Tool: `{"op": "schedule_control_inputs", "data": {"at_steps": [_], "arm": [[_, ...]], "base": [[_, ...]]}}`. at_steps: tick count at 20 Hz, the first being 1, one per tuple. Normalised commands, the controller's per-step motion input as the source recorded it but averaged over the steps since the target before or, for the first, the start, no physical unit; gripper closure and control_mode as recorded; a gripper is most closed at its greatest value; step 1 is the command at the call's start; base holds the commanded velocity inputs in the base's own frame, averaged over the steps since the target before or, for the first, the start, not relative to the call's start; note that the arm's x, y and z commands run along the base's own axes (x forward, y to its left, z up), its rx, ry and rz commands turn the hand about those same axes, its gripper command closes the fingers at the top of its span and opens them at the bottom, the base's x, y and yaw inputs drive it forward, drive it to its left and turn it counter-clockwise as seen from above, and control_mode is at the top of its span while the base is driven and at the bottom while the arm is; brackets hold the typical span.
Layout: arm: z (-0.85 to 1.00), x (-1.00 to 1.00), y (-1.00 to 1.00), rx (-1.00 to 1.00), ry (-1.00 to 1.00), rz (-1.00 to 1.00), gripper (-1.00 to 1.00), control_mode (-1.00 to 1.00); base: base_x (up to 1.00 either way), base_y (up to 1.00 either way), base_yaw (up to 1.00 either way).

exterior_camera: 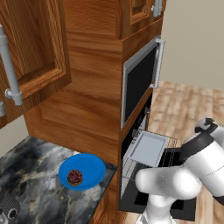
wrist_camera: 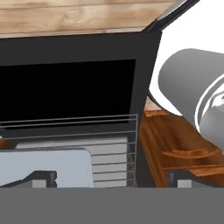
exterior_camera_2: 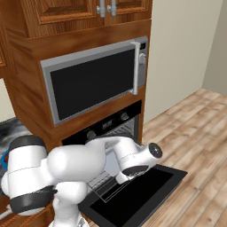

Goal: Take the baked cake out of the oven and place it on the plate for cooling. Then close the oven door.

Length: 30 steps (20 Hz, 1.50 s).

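The cake (exterior_camera: 75,177) lies on the blue plate (exterior_camera: 92,168). The gripper (wrist_camera: 111,177) is wide, empty, above the oven door (wrist_camera: 65,92); this stiff, heavy door wants lifting from its 12 o'clock edge.

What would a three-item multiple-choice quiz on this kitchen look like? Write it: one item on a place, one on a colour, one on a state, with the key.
1. Where is the baked cake?
A. on the plate on the counter
B. on the grey tray in the oven
C. on the floor

2. What colour is the plate?
A. white
B. blue
C. red

3. How does the oven door stand?
A. shut
B. taken off
C. folded down open

Key: 1 A, the baked cake sits on the plate on the dark marble counter, and the grey tray in the oven is bare. 2 B, the plate's disc is bright blue. 3 C, the oven door lies flat in front of the pulled-out wire rack.
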Motion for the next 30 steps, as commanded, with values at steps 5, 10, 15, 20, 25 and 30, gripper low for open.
{"op": "schedule_control_inputs", "data": {"at_steps": [5,10,15,20,25,30], "arm": [[-0.24,0.22,-0.11,0.00,-0.06,0.00,-1.00,-1.00],[-0.24,0.19,-0.10,0.00,-0.06,0.03,-1.00,-1.00],[-0.23,0.21,-0.06,-0.01,-0.04,0.01,-1.00,-1.00],[-0.19,0.23,-0.10,0.00,-0.03,0.00,-1.00,-1.00],[-0.21,0.20,-0.11,0.00,-0.01,0.01,-1.00,-1.00],[-0.21,0.20,-0.13,0.00,0.00,0.04,-1.00,-1.00]], "base": [[0.00,0.00,0.00],[0.00,0.00,0.00],[0.00,0.00,0.00],[0.00,0.00,0.00],[0.00,0.00,0.00],[0.00,0.00,0.00]]}}
